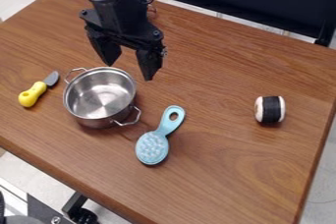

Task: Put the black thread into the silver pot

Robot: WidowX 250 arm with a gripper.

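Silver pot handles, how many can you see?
2: one handle at the upper left of the silver pot, the other handle at its lower right, toward the blue brush.

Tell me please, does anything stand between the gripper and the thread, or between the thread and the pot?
Nothing visible stands between the gripper and the thread. Toward the pot, the brush lies flat on the table, its handle ending near the straight path.
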